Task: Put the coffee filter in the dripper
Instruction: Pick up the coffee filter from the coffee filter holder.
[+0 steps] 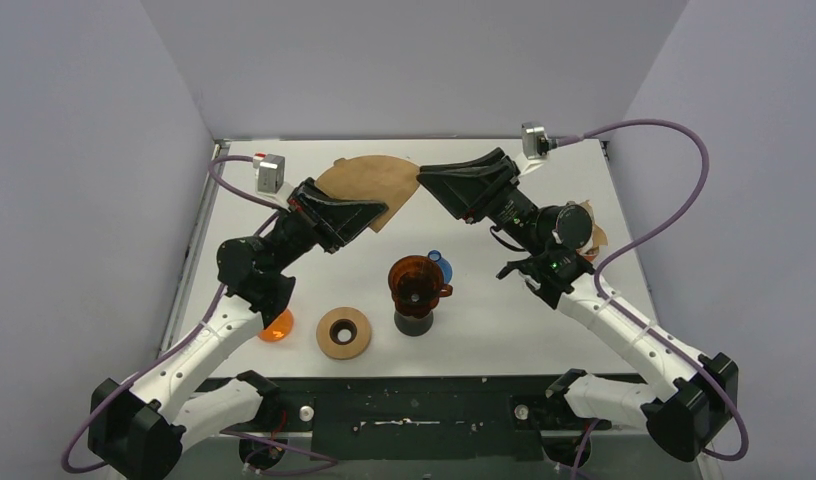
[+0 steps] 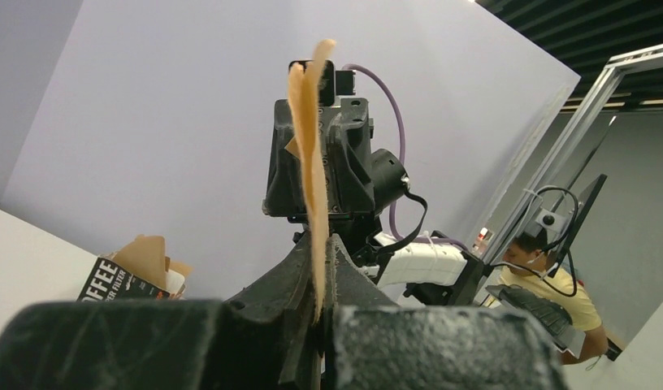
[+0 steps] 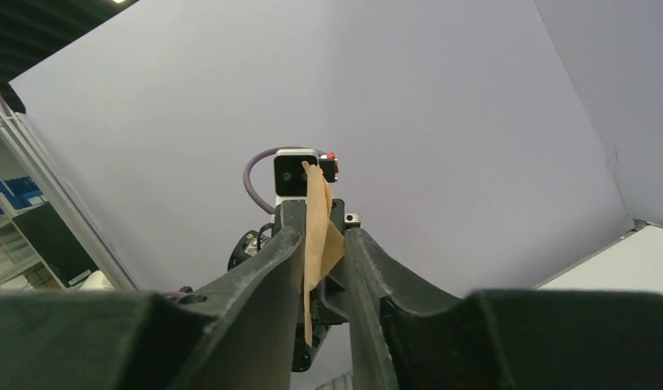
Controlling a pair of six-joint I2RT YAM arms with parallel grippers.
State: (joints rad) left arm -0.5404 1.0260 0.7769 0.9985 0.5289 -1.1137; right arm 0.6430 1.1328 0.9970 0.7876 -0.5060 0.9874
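A brown paper coffee filter hangs in the air over the back of the table, between both raised arms. My left gripper is shut on its lower edge; in the left wrist view the filter rises edge-on from the closed left gripper. My right gripper is at the filter's right corner, and in the right wrist view the right gripper stands slightly open. There the filter lies against one finger, with a gap to the other. The orange dripper stands on a dark base at mid-table, below both grippers.
A wooden ring and a small orange piece lie left of the dripper. A blue object sits just behind it. The coffee filter box stands at the right, under the right arm. Grey walls enclose the table.
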